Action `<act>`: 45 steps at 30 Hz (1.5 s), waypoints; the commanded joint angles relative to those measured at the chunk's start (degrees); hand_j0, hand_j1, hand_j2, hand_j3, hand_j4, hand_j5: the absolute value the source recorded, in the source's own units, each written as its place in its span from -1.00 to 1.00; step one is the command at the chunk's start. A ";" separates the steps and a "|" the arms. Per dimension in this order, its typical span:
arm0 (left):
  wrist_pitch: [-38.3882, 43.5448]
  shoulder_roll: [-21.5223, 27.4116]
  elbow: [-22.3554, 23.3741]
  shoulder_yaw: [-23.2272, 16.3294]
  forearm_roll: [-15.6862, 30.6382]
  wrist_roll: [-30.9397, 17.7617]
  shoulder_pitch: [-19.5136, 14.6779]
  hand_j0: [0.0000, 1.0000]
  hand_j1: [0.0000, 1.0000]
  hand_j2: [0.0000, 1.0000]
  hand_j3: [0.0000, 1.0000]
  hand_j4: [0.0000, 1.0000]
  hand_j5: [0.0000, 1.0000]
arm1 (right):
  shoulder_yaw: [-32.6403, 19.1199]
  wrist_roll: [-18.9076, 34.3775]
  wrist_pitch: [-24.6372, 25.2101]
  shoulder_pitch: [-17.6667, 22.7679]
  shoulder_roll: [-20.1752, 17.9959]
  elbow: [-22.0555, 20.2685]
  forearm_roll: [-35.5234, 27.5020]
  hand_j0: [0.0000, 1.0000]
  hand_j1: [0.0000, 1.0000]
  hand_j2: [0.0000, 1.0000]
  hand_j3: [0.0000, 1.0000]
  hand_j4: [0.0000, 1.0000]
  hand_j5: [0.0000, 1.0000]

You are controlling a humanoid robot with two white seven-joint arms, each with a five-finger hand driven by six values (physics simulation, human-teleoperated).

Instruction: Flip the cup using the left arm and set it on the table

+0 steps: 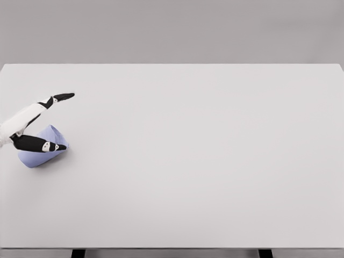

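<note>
One cup, pale blue, lies tilted on the white counter near its left edge. One hand, the left hand, shows: its fingers spread wide, one across the cup, another pointing away.

Pretty flat, even lighting here, bright and diffuse with no clear source. The white tabletop has zero glare and almost no shadows, just a faint soft one under the cup. Everything's evenly sharp, slightly soft render look, no edge distortion.
</note>
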 commanded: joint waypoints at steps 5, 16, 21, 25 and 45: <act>5.33 -0.12 -0.02 -0.65 3.89 -2.41 0.00 1.00 1.00 1.00 1.00 1.00 1.00 | 0.00 0.01 0.05 0.00 0.00 0.00 -0.01 1.00 1.00 1.00 1.00 1.00 1.00; 15.08 -0.12 -0.10 -0.65 8.72 -2.41 0.00 1.00 1.00 1.00 1.00 1.00 1.00 | 0.00 0.01 0.05 0.00 0.00 0.00 -0.01 1.00 1.00 1.00 1.00 1.00 1.00; 17.63 -0.04 -0.10 -0.48 11.53 -2.41 -0.53 1.00 1.00 1.00 1.00 1.00 1.00 | 0.00 0.01 -0.04 0.00 0.00 0.00 -0.01 1.00 1.00 1.00 1.00 1.00 1.00; 18.42 -0.13 -0.10 -0.48 12.76 -2.41 -0.62 1.00 1.00 1.00 1.00 1.00 1.00 | 0.00 0.01 0.05 0.00 0.00 0.00 -0.01 1.00 1.00 1.00 1.00 1.00 1.00; 26.68 -2.06 -0.10 -0.39 13.65 -1.70 -0.70 1.00 1.00 1.00 1.00 1.00 1.00 | 0.00 0.01 -0.04 0.00 0.00 0.00 -0.01 1.00 1.00 1.00 1.00 1.00 1.00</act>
